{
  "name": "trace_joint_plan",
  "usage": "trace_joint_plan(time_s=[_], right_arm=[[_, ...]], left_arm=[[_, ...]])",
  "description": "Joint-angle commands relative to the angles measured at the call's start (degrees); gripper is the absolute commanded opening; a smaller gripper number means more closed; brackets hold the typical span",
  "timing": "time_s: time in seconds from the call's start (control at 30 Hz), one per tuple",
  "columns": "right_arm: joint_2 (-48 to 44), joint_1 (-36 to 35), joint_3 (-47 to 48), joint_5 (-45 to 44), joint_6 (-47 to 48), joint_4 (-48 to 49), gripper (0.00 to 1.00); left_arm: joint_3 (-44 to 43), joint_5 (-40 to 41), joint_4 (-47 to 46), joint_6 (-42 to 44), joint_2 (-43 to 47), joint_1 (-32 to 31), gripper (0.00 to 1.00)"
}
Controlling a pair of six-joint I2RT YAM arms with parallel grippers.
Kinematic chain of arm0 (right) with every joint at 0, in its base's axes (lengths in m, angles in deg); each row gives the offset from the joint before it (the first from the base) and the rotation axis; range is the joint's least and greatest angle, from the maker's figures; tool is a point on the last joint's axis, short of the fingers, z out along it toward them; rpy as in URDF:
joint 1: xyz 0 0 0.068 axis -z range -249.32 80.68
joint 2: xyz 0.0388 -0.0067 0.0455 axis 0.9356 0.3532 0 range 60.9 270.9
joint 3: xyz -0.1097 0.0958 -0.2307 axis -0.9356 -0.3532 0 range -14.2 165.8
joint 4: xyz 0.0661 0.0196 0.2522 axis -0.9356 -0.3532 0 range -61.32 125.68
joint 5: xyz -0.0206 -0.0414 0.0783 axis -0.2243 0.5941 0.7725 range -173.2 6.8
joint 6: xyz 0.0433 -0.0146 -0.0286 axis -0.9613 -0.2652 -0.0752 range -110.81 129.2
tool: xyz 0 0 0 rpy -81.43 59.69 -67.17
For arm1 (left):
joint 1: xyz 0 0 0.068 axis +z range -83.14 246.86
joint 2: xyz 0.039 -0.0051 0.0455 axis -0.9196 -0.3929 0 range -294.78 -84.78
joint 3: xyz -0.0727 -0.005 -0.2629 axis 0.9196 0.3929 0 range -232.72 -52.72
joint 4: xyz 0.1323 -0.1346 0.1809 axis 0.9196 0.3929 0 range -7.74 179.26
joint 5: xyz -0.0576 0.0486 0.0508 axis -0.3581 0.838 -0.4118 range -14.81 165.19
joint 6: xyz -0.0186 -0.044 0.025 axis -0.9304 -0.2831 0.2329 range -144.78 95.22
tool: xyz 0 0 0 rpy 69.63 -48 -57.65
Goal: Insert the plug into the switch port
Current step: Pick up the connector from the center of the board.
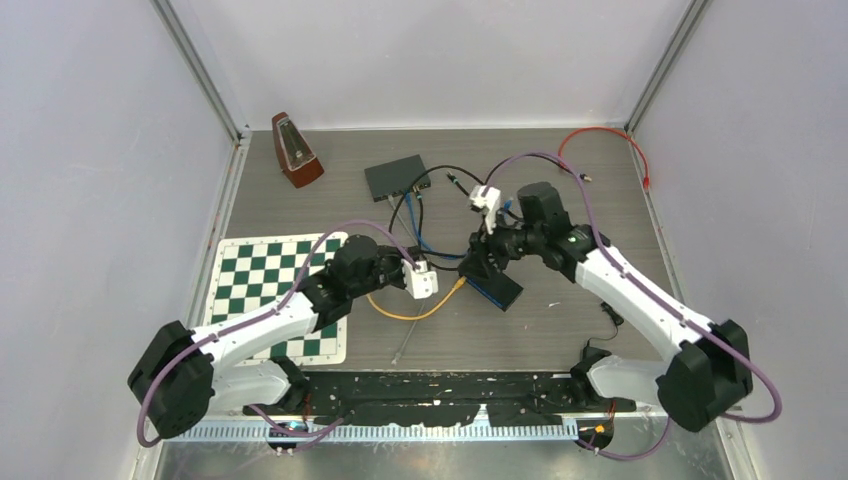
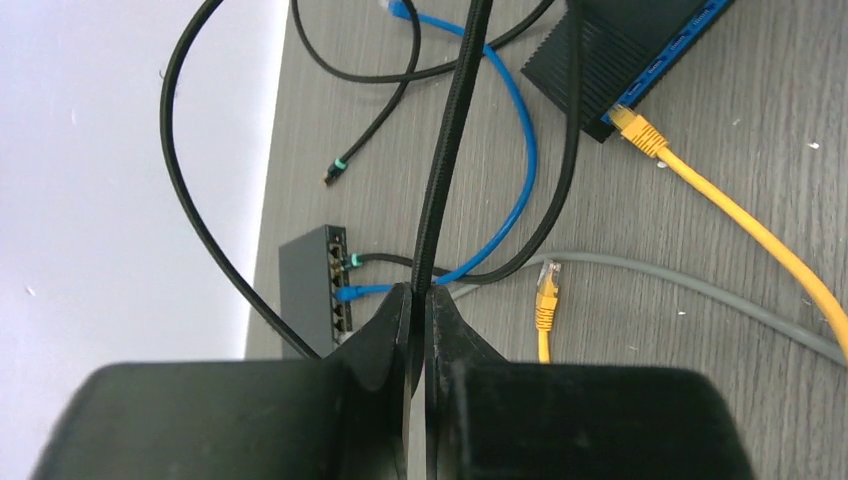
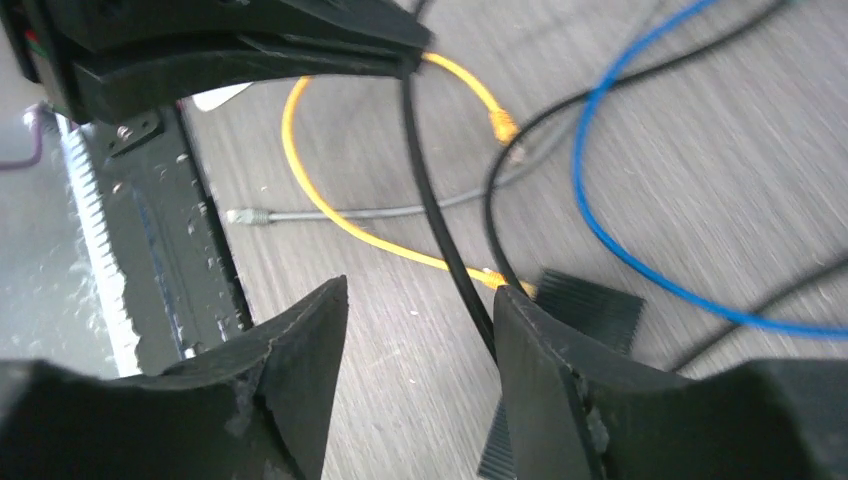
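Okay, left gripper (image 2: 420,292) is clamped fully together, fingers (image 2: 385,335) pinching a black braided cable (image 2: 452,120) right at the tips. The cable runs away over the table and out the top of the left wrist view. Right gripper (image 3: 420,292) is spread wide with nothing gripped. The black cable comes down from the left gripper's tips and passes through the gap, just beside one finger (image 3: 560,380); contact unclear. That cable's plug end is not traceable in any view, so cannot tell where it lies. Blue-faced switch (image 1: 497,290) lies mid-table, partly under the right gripper and just right of the left gripper in the top view. A yellow plug (image 2: 638,128) sits in a port at one end of its blue face, with its yellow cable (image 2: 760,240) trailing across the table. Small switch (image 2: 308,285) sits further back toward the rear wall, with a blue plug (image 2: 348,293) and a green-collared black plug (image 2: 350,262) in its ports. A blue cable (image 2: 525,150) arcs off from the blue plug. Loose on the table are a second yellow plug (image 2: 546,295) close to a grey cable (image 2: 700,290), and a thin black lead ending in a green-tipped plug (image 2: 338,170). Chessboard mat (image 1: 270,290) lies at left under the left arm, metronome (image 1: 295,150) stands upright back left, red cable (image 1: 610,135) lies in the back right corner.
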Motion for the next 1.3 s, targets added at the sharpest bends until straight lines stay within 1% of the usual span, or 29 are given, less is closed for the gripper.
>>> trace_joint_plan(time_s=[0.0, 0.03, 0.1, 0.2, 0.27, 0.33, 0.43, 0.53, 0.63, 0.73, 0.8, 0.87, 0.93, 1.03, 1.07, 1.13, 1.17, 1.27], right_arm=[[-8.5, 5.2, -6.2, -5.6, -13.5, 12.9, 0.64], [-11.3, 6.7, -7.2, -6.2, -17.2, 16.2, 0.69], [-15.4, 7.7, -9.8, -8.0, -20.2, 19.6, 0.75], [-19.8, 7.9, -10.4, -12.2, -22.0, 20.3, 0.76], [-22.6, 8.0, -9.7, -15.7, -23.2, 19.5, 0.77], [-24.4, 8.1, -9.1, -19.1, -25.2, 18.0, 0.77], [-26.0, 8.2, -9.4, -22.4, -25.4, 16.3, 0.77], [-27.2, 8.4, -10.5, -23.8, -26.7, 16.6, 0.78], [-27.2, 8.6, -11.7, -25.2, -28.5, 17.0, 0.82], [-25.6, 9.1, -11.7, -24.8, -30.8, 17.1, 0.83], [-24.4, 9.5, -11.7, -23.1, -31.9, 17.9, 0.84], [-22.9, 10.5, -11.4, -19.3, -32.5, 19.3, 0.83], [-20.7, 12.5, -10.7, -14.1, -33.1, 20.4, 0.82], [-15.8, 17.2, -9.0, -4.4, -35.8, 20.8, 0.74], [-14.9, 18.0, -8.5, -1.2, -36.4, 21.0, 0.74], [-12.9, 19.3, -8.6, 1.8, -37.9, 22.1, 0.71], [-12.1, 19.6, -8.6, 2.3, -38.4, 22.9, 0.69], [-11.1, 19.7, -9.4, 3.3, -38.5, 23.8, 0.67]], left_arm=[[-1.7, -0.2, -3.3, -8.2, 1.9, 1.7, 0.00], [-1.9, 0.1, -2.6, -9.0, 1.8, 1.7, 0.00], [-2.6, 0.1, -0.9, -11.1, 1.8, 2.0, 0.00], [-4.2, 0.1, 2.1, -16.7, 2.0, 3.0, 0.00], [-6.7, -1.2, 8.4, -20.8, 1.7, 3.8, 0.00], [-7.3, -1.2, 11.3, -23.6, 2.3, 4.1, 0.00], [-6.5, -3.5, 12.8, -28.6, 4.3, 5.6, 0.00], [-5.0, -6.9, 12.2, -33.6, 6.9, 7.6, 0.00], [-3.7, -7.8, 12.1, -37.4, 8.9, 8.7, 0.00], [-3.0, -8.2, 13.5, -39.9, 9.5, 9.2, 0.00], [-1.8, -8.4, 13.6, -41.3, 10.4, 9.5, 0.00], [-0.5, -8.9, 13.3, -42.1, 11.4, 9.7, 0.00], [0.5, -9.7, 13.2, -42.1, 12.5, 9.7, 0.00], [1.0, -10.4, 13.3, -42.6, 13.8, 9.8, 0.00], [0.9, -10.9, 13.5, -42.7, 14.0, 9.8, 0.00], [0.9, -12.0, 13.9, -43.0, 14.1, 9.8, 0.00], [1.0, -12.3, 13.8, -43.1, 14.1, 9.8, 0.00], [1.3, -13.3, 13.9, -43.8, 14.1, 9.8, 0.00]])
